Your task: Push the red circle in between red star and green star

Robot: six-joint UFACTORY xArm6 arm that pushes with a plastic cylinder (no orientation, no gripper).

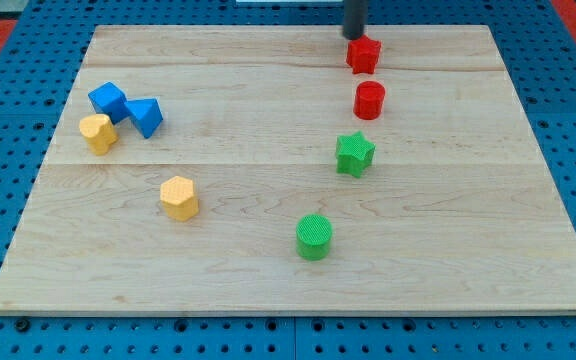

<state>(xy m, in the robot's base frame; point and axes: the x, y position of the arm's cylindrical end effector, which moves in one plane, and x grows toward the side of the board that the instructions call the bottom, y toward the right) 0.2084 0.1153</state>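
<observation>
The red circle (369,100) stands on the wooden board between the red star (364,54) above it and the green star (354,154) below it, the three forming a near-vertical line at the view's right of centre. My tip (354,36) is at the view's top, just above and slightly left of the red star, close to it or touching it.
A green circle (314,236) sits below the green star. At the view's left are a blue cube (108,99), a blue triangle (146,116) and a yellow block (97,132). A yellow hexagon (179,197) lies lower centre-left.
</observation>
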